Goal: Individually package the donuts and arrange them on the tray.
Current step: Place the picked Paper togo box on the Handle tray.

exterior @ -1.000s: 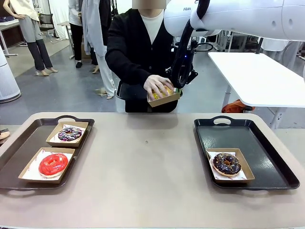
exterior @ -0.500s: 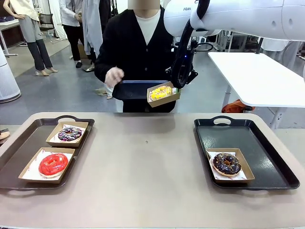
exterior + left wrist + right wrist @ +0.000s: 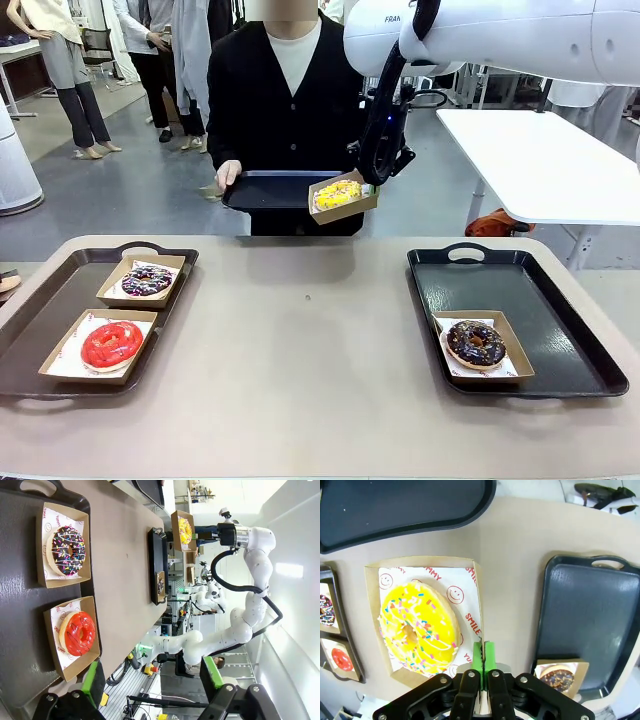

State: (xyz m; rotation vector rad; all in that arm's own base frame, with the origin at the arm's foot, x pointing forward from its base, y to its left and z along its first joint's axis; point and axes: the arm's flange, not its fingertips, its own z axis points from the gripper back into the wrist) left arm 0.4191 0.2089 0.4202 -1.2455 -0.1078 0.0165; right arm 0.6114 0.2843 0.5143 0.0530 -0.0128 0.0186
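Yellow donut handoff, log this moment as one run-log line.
right gripper: shut on yellow donut's box, held in air | left gripper: open in air beside left tray | person: holds dark tray

A beige tabletop [image 3: 310,350] is seen, bearing a brown tray [image 3: 30,335] at left and a black tray [image 3: 560,340] at right.

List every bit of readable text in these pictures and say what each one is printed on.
"SMILE" in red, on the paper liner under the yellow donut in the box that the right tool pinches by its rim.
"...MMY" in red, cut off, on the same liner's top edge.
"FRA...", cut off, on the white right arm.
Red print on the liner under the purple sprinkled donut: too small to read.
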